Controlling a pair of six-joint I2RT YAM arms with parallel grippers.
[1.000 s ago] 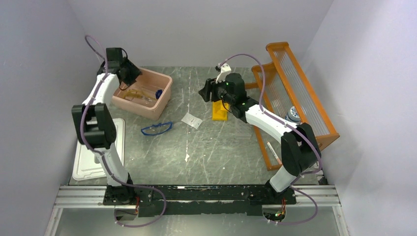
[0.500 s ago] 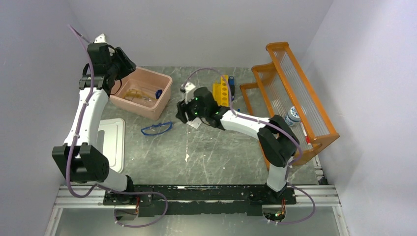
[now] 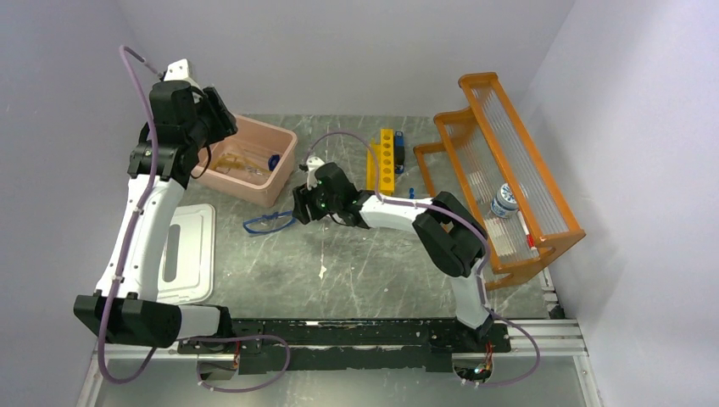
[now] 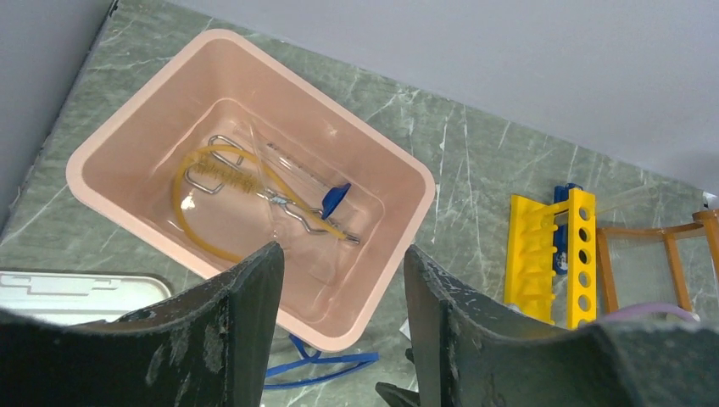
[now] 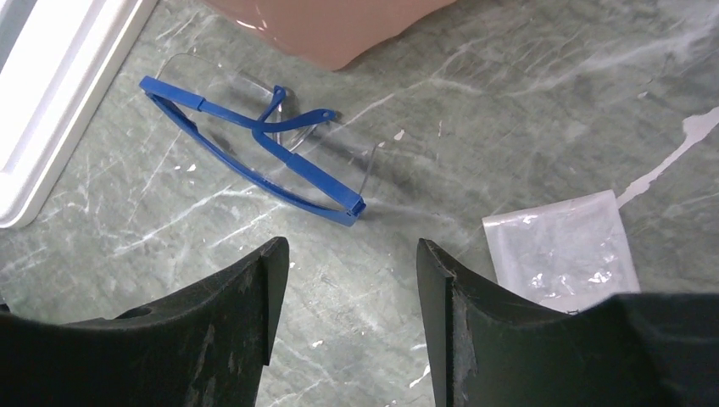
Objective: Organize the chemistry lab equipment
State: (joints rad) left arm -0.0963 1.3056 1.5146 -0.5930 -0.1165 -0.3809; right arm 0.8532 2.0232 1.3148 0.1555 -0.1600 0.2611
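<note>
The blue-framed goggles (image 3: 270,222) lie on the table in front of the pink tub (image 3: 254,188). My right gripper (image 3: 303,203) is open and empty, low over the table just right of the goggles (image 5: 254,124). The white packet (image 5: 564,250) lies beside its right finger. My left gripper (image 3: 210,114) is open and empty, high above the tub's back left. In the tub (image 4: 373,144) lie amber tubing (image 4: 182,225), a wire brush (image 4: 222,174), a blue cap (image 4: 335,199) and clear glass tubes (image 4: 292,161). The scissors are not in view.
A yellow tube rack (image 3: 386,157) lies behind the right arm. The big orange shelf rack (image 3: 509,170) stands at the right with a small jar (image 3: 504,201) on it. The white lid (image 3: 182,254) lies at the front left.
My right gripper has swung left from the yellow rack, over the packet, to beside the goggles. My left arm has lifted and pulled back, away from the tub.
</note>
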